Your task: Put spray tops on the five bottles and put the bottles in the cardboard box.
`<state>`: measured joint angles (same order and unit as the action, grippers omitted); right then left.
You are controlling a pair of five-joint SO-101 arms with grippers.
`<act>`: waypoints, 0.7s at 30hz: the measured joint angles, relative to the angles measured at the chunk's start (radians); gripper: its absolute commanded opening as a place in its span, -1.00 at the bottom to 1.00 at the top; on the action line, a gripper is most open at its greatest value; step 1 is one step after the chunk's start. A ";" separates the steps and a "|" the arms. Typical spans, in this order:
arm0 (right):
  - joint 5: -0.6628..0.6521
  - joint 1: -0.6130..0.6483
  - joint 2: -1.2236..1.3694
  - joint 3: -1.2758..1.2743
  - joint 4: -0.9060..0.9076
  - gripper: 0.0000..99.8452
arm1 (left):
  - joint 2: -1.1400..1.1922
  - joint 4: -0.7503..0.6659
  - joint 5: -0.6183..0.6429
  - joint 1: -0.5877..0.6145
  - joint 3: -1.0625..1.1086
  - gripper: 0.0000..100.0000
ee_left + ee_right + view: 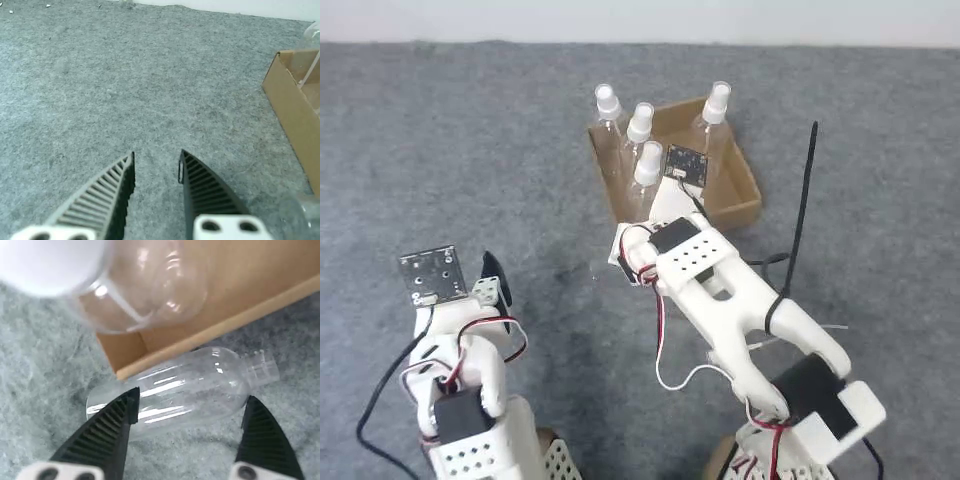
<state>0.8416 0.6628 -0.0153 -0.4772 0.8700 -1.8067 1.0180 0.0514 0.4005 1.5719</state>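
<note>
The step in hand is judged to be the pick-up of the last bottle. An uncapped clear bottle [185,385] is seen lying on its side on the grey felt surface [125,75], just beside the outer wall of the cardboard box [732,212], its threaded neck bare. The right claw [191,396] is held released, one jaw on either side of the bottle's body. In the high view the right arm is seen reaching to the box's 7 o'clock corner. Four spray-topped bottles [647,165] are already stood in the box.

The grip is best taken across the widest part of the body — not the neck, which must be left free for a spray top. The jaws should be lowered fully before closing, since a round bottle may roll away; the box wall should be kept clear of the far jaw. Thin plastic should be squeezed only lightly.

The left claw [156,153] is held released and empty, at roughly 8 o'clock from the box.

No label, brand or writing can be read on the bottles or box.
</note>
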 measured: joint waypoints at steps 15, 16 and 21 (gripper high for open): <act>0.006 -0.023 0.025 0.038 0.089 -0.47 | 0.000 0.000 0.000 0.000 0.000 -0.73; 0.006 -0.023 0.025 0.046 0.109 -0.47 | 0.000 0.000 0.000 0.000 0.000 -0.73; -0.014 -0.028 0.025 0.084 0.212 -0.47 | 0.000 0.000 0.000 0.000 0.000 -0.73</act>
<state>0.8278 0.6352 0.0092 -0.3928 1.0817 -1.8067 1.0180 0.0514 0.4005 1.5719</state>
